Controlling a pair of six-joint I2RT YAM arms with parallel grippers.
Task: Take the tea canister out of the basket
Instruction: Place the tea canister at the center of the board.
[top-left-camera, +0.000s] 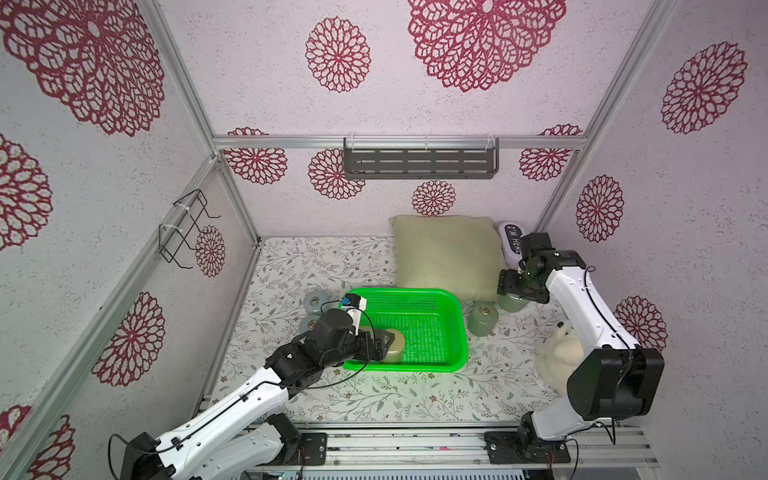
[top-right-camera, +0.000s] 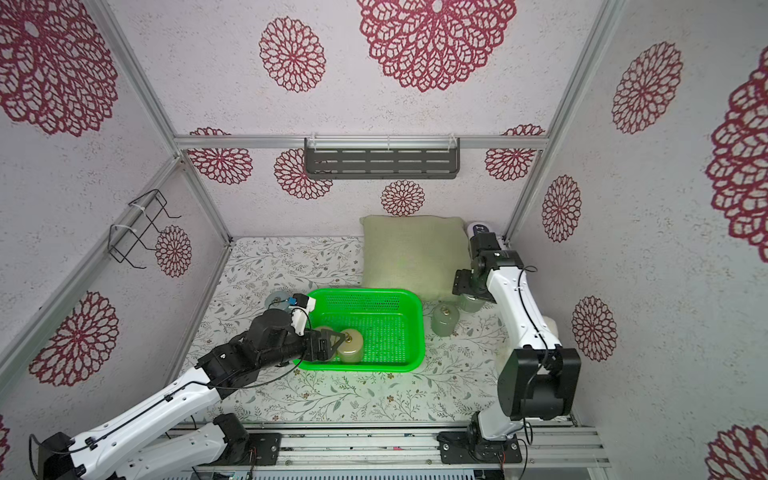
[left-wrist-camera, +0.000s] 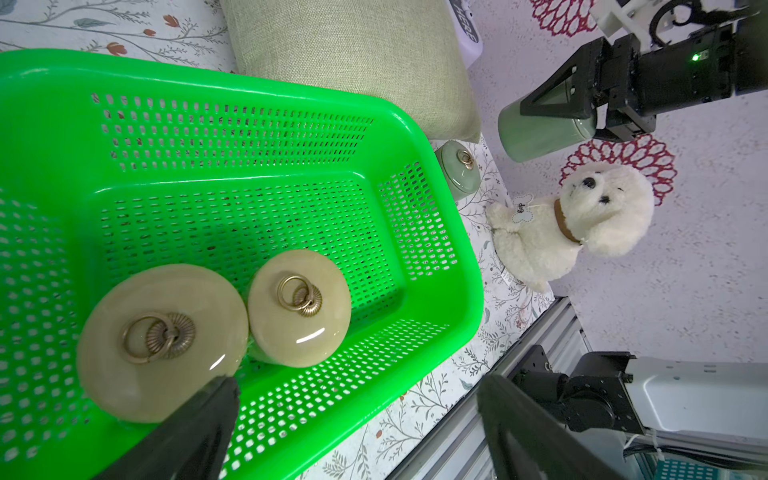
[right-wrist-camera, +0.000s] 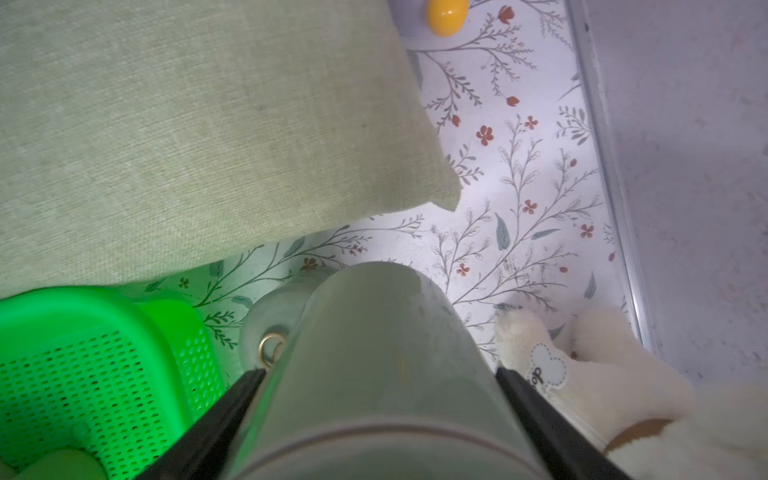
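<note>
Left pincer spread wide, gripping nothing, over the near-left corner of the bright green perforated plastic basket.
Inside that corner, two glossy pale round tea canisters with brass ring lids, the nearer canister and the farther canister, touch. Closing on one may shove or topple its neighbour, or slip on the glaze. Beyond the basket's far-right corner, the right pincer pinches a pale green glazed canister; released tilted, it could roll.

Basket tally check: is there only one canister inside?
No, the left wrist view shows one canister and a second canister inside the basket.
</note>
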